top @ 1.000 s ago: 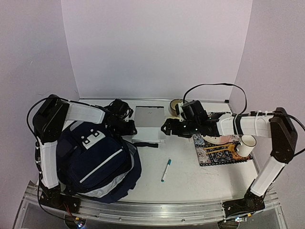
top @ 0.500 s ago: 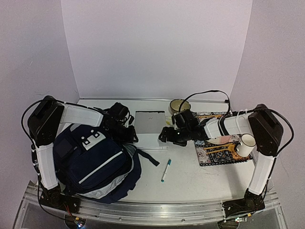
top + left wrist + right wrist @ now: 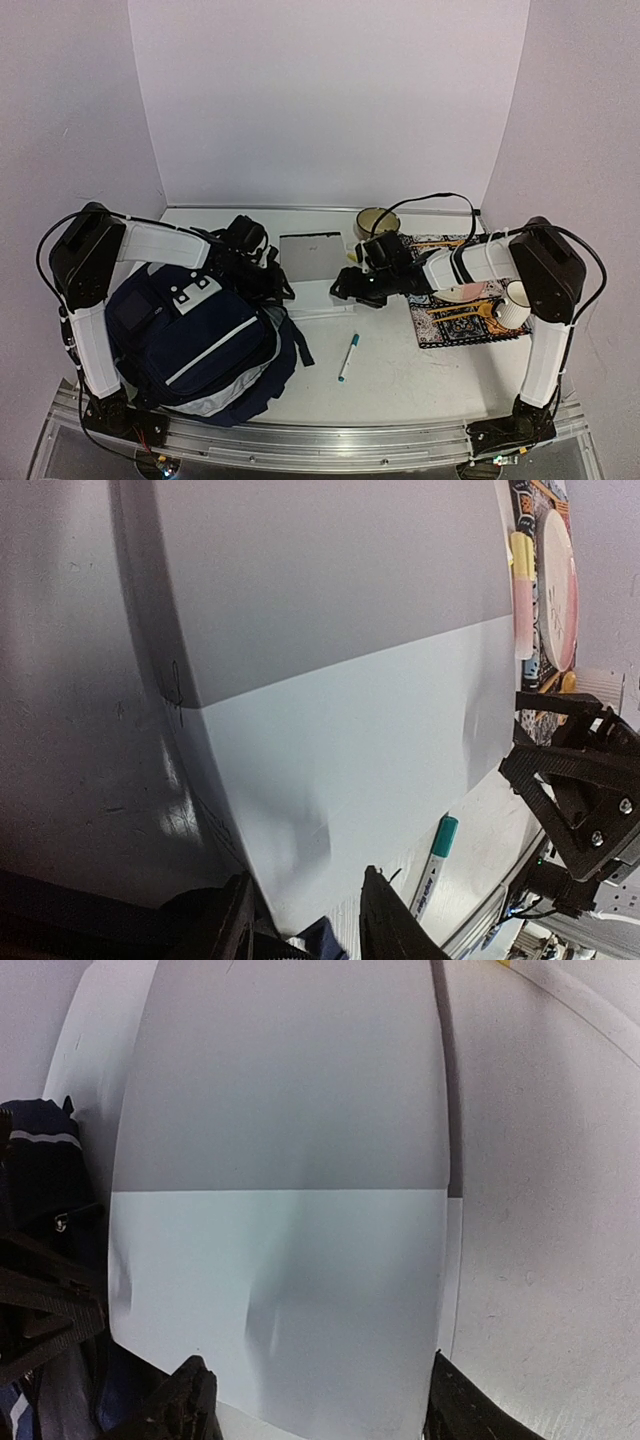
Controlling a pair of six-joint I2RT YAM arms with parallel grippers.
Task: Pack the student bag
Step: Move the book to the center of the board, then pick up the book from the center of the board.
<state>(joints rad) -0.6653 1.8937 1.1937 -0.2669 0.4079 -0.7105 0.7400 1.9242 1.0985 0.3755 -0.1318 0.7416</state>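
Top view: left hand (image 3: 278, 285) is stretched out past the student bag (image 3: 200, 340), which sits just this side of it under the forearm. Right hand (image 3: 345, 287) faces it across a grey booklet (image 3: 312, 255) on the white table (image 3: 420, 370), lilac walls (image 3: 320, 100) around. Left wrist: narrow gap at the booklet's corner, grip unclear. Right wrist: fingers (image 3: 190, 1405) wide, straddling it.

A grey-and-white notebook (image 3: 312, 262) sits mid-tabletop (image 3: 400, 385), with a teal-capped marker (image 3: 347, 357) apart from it, nearer the front. To the right, a patterned mat (image 3: 450, 325) carries a pinkish plate (image 3: 470, 292) and a white mug (image 3: 518, 303). A round bowl (image 3: 377, 219) stands just behind the mat.
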